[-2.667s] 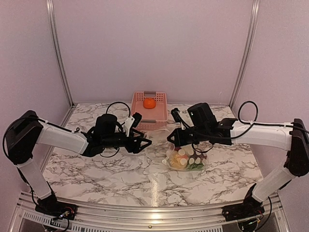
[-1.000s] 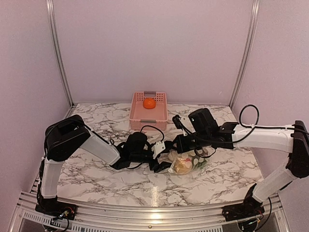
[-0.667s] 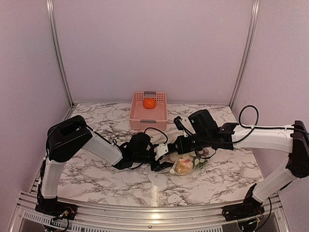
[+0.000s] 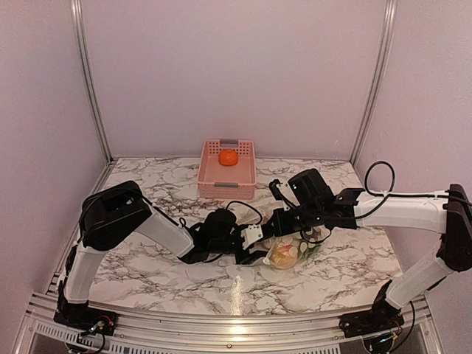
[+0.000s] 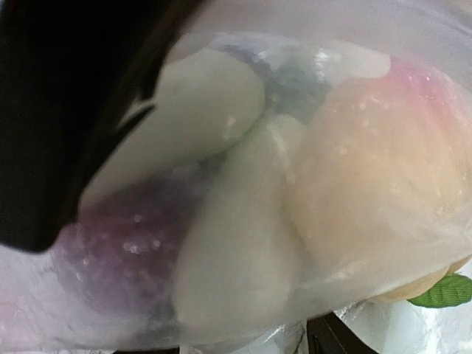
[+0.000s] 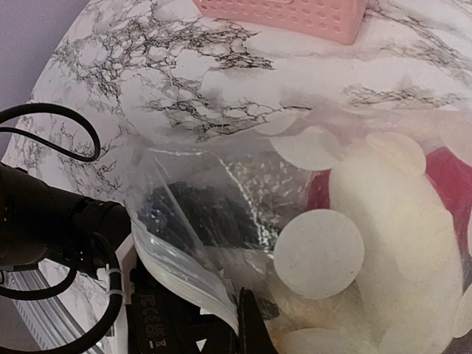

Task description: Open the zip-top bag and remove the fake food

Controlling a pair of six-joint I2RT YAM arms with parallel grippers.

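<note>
The zip-top bag lies mid-table, clear with white dots. It holds fake food: white pieces, a peach-coloured piece, something purple and a green leaf. My right gripper is shut on the bag's rim; its dark finger pinches the plastic. My left gripper is pushed into the bag's mouth and shows dark through the film. Its jaws stand apart with the white piece bulging between them.
A pink slotted basket stands at the back centre with an orange fruit in it; its near wall shows in the right wrist view. The left arm's cable loops beside the bag.
My left arm has swung right and down and pushed its gripper into the bag's mouth. The bag has bunched up. The right gripper keeps its hold.
</note>
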